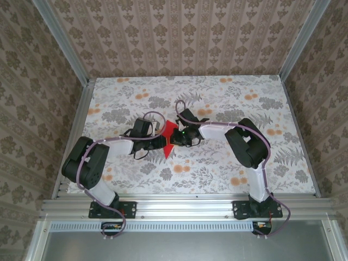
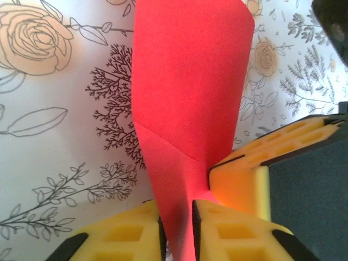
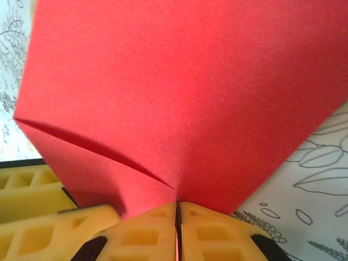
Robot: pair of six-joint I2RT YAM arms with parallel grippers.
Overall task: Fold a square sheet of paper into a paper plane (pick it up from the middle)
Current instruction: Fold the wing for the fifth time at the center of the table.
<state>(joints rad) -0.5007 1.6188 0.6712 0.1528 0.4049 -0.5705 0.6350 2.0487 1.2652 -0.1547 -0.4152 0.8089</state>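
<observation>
The red sheet of paper (image 1: 171, 130) is folded into a narrow pointed shape and is held up between the two grippers at the table's middle. In the left wrist view the paper (image 2: 190, 81) shows a slanting fold edge and runs down between my left gripper's (image 2: 176, 209) yellow fingers, which stand a little apart around it. In the right wrist view my right gripper (image 3: 176, 204) is shut on the lower edge of the paper (image 3: 179, 81), pads pressed together. From above, the left gripper (image 1: 162, 142) and right gripper (image 1: 178, 138) almost touch. A right finger (image 2: 242, 182) sits beside the left jaws.
The floral-patterned table (image 1: 217, 98) stretches around the grippers. Patterned walls with aluminium posts (image 1: 81, 81) close off the left, back and right sides. A metal rail (image 1: 185, 204) with both arm bases runs along the near edge.
</observation>
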